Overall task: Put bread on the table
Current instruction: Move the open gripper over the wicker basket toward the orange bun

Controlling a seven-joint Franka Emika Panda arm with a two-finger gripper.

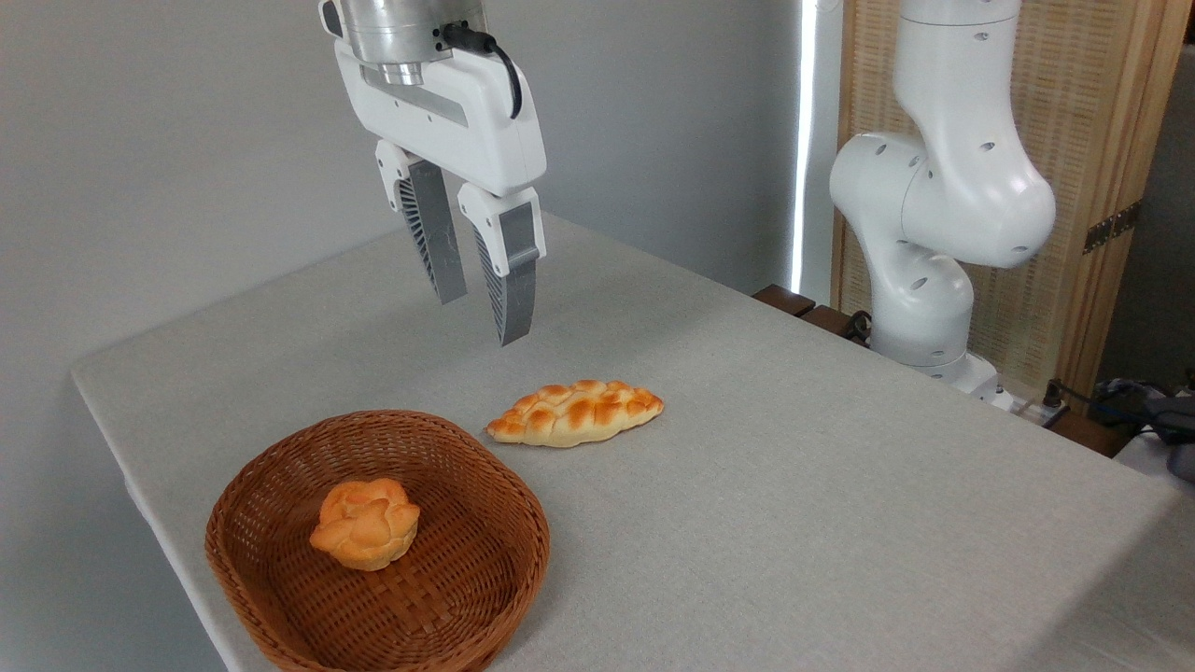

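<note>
Table (pixel 794 485): large flat top under light grey, fabric-textured cloth, rounded corner at the left. It carries everything listed below and fills most of the view.

My arm (pixel 943 187): white jointed body, standing at the table's far right edge before a pale woven screen with a wooden frame. The upper links leave the picture at the top, so I cannot trace how they run across to my wrist.

Basket (pixel 504 569): brown woven wicker, shallow, oval, resting on the table near its front left edge. One item inside.

My gripper (pixel 478 317): white housing with a metal wrist flange and a black cable, hanging in the air above the table's rear half, fingers pointing down and leaning slightly right. My two ribbed grey fingers (pixel 509 280) stand apart with a modest gap between the tips, and nothing is held between them. They are well above the cloth, touching nothing, behind the basket and to the rear left of the loaf.

Braided loaf (pixel 576 412): long oval, golden with browned ridges, lying flat on the cloth just beyond the basket's far right rim, apart from it.

Bread (pixel 366 523): small round golden-orange bun, knotted lobed top, paler base. It sits upright on the basket floor, roughly central, well below and in front of my fingertips.
</note>
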